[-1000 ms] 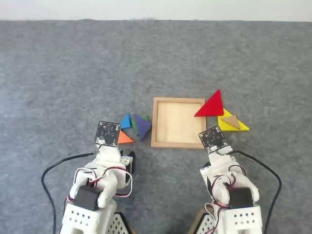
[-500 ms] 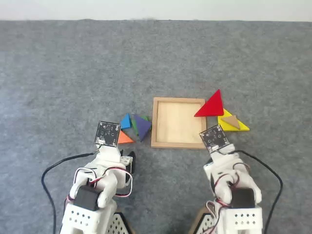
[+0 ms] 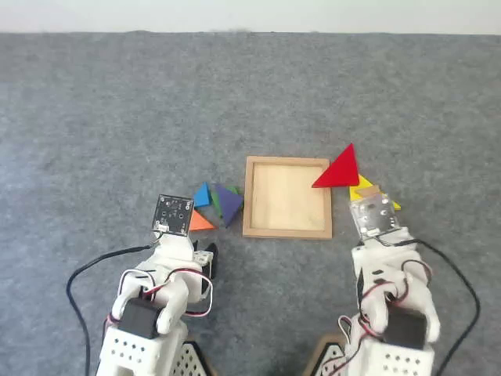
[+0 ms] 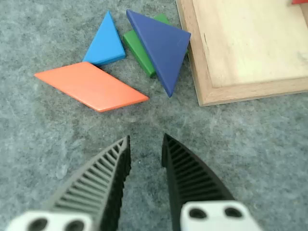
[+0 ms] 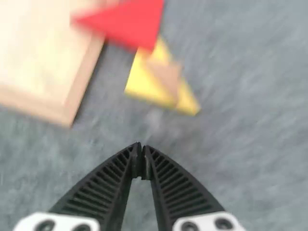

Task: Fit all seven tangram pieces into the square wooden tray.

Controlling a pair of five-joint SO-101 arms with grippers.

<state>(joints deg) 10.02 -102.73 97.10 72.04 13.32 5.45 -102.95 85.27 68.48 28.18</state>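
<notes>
- High view: the tray (image 3: 286,200) lies on the grey surface (image 3: 117,117) ahead of the two arms, with no piece seated in it. The red triangle (image 3: 339,170) overlaps its far corner on the right arm's side. The yellow triangle (image 3: 360,188) lies just beside that wall, partly under the right arm's wrist. The orange parallelogram (image 3: 201,222), light blue triangle (image 3: 203,195) and dark blue triangle (image 3: 229,202) cluster by the opposite wall, in front of the left arm. Each arm is nearer to its own group.
- Left wrist view: the left jaws stand slightly parted, holding nothing. The orange parallelogram (image 4: 91,86) lies nearest ahead of them, its long axis across their line of reach. Beyond it, the dark blue triangle (image 4: 161,45) overlaps the green piece (image 4: 139,50), and its corner reaches the tray's rim (image 4: 202,82).
- Right wrist view: the right jaws are closed, tips together, gripping nothing. The yellow triangle (image 5: 154,86) lies almost straight ahead, apart from the tips, with a brown piece (image 5: 166,74) on top. Its long edge runs slantwise to the jaws, which would likely need to open first.
</notes>
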